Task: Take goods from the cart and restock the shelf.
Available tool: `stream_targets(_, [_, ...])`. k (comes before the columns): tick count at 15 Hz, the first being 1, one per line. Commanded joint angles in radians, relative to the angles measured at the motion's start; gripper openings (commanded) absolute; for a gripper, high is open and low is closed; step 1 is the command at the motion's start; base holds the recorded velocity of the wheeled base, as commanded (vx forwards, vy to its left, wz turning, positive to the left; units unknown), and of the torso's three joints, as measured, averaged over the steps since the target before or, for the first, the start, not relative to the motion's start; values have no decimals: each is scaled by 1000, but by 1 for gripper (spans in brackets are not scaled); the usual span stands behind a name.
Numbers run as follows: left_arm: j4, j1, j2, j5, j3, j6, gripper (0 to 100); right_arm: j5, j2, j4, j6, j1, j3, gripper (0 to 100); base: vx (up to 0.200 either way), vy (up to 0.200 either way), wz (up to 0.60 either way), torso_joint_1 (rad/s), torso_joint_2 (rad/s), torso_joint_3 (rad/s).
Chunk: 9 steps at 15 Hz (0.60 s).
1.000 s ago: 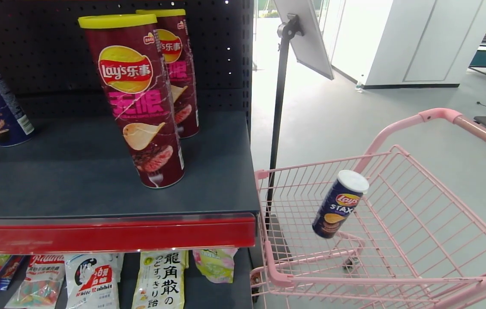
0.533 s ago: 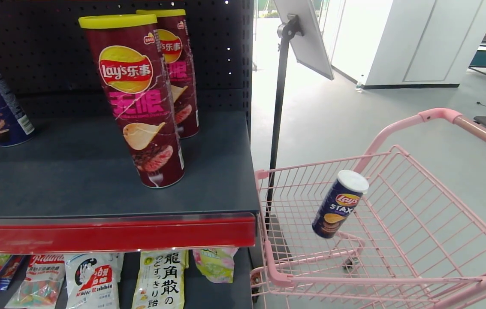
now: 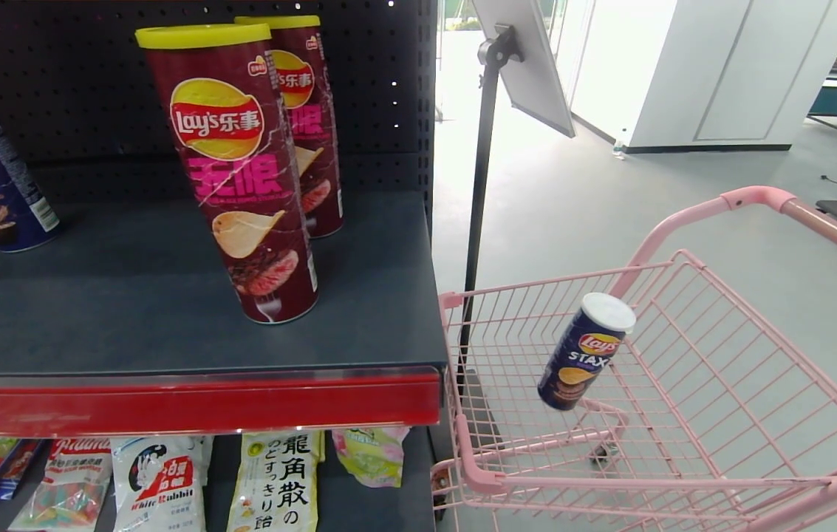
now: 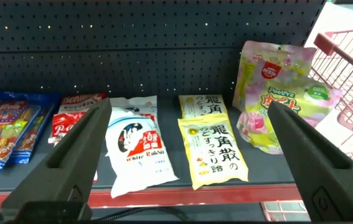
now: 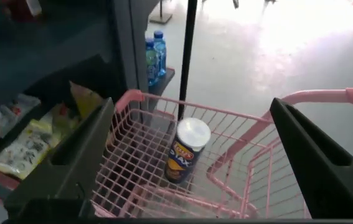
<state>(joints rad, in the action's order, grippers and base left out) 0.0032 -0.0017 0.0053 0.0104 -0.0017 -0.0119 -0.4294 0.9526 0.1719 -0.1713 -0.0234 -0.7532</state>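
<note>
The left hand [image 4: 188, 106] is seen spread wide, with nothing held or touched between its fingers; beyond it, flat snack bags [image 4: 140, 146] are laid out on the lower shelf board. The right hand [image 5: 192, 102] is likewise held fully apart – empty, clear of everything – above the pink wire shopping cart [image 3: 477, 473]. The dark blue cylindrical chip can with a white lid [image 3: 582, 353] is found inside the cart's basket, on the side toward the shelf, untouched by either hand. The cart is placed just beside the dark grey shelf with a red front strip [image 3: 130, 295]; on that shelf two tall maroon chip cans with yellow lids [image 3: 233, 170] are stood upright, one behind the other.
</note>
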Motion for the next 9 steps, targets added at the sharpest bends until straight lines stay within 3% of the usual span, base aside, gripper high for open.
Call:
stream_targets(1, [0,0,1,0,0,0,100,-215,292,11,-215,-208,-6,100,0,0,0,0,0,0])
stream_targets(3, [0,0,1,0,0,0,100,-339,390,11,-349,-224,6,100,0,0,0,0,0,0])
stream_targets(5, [0,0,1,0,0,0,100,-385,531,11,-464,-228,0,100,0,0,0,0,0,0])
stream_targets(9, [0,0,1,0,0,0,100,-408,781,11,-565,-207,-144,100,0,0,0,0,0,0])
